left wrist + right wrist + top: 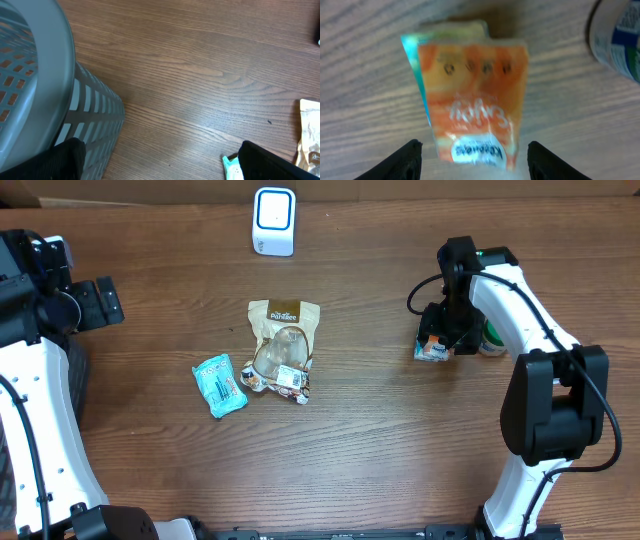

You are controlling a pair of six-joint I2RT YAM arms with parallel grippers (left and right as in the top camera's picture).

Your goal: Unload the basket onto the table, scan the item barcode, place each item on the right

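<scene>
The orange pouch [475, 100] lay lengthwise just ahead of the right fingers [411, 162], which stood apart astride it; the left fingers [270, 162], also apart, were well away.

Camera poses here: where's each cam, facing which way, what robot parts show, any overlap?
Overhead: fixed above, looking straight down at the table; left arm and right arm show.
Left wrist: on the left arm, angled down across the table beside a gray basket; open left claw at the bottom edge.
Right wrist: aimed down at the orange packet; fingertips of the right claw at the bottom, apart.
Shared: orange packet in overhead and right wrist; teal packet in overhead and left wrist.
</scene>
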